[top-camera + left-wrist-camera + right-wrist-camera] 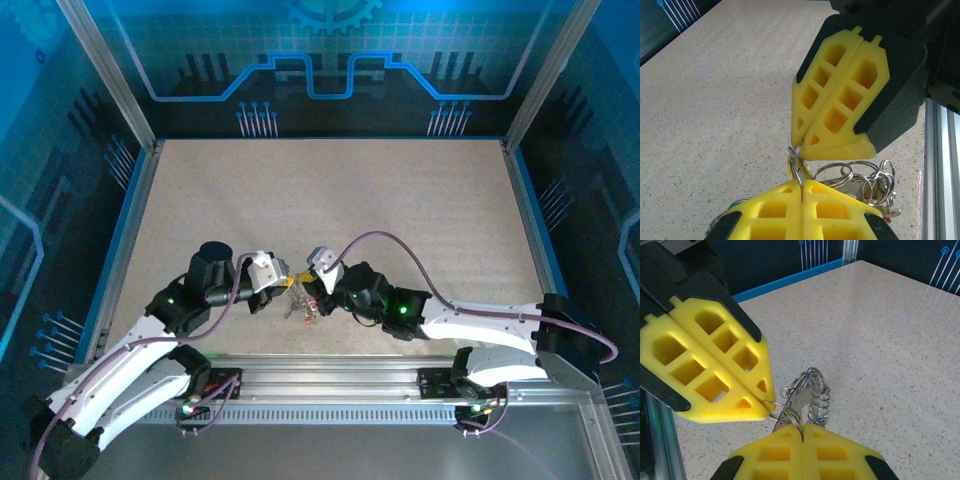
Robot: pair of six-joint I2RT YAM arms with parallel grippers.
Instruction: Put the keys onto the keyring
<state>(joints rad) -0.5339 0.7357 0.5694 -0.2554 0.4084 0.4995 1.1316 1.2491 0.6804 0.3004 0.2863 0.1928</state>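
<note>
The overhead camera hangs high behind the arms and looks steeply down, taking in the whole table (330,200) from far off, with the arm bases along the bottom edge. Each wrist camera sits right behind its own yellow fingers (790,192) — these rise from the bottom edge — and faces the opposite arm at very close range. The right gripper (802,145) is upper right in the left wrist view, the left gripper (765,402) at left in the right wrist view. All three share the keyring (298,302), lower centre overhead.

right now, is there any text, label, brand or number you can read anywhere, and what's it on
None can be read. The back wall shows only a gear and circuit-line graphics; the yellow fingers, the keyring and the table carry no print.
</note>
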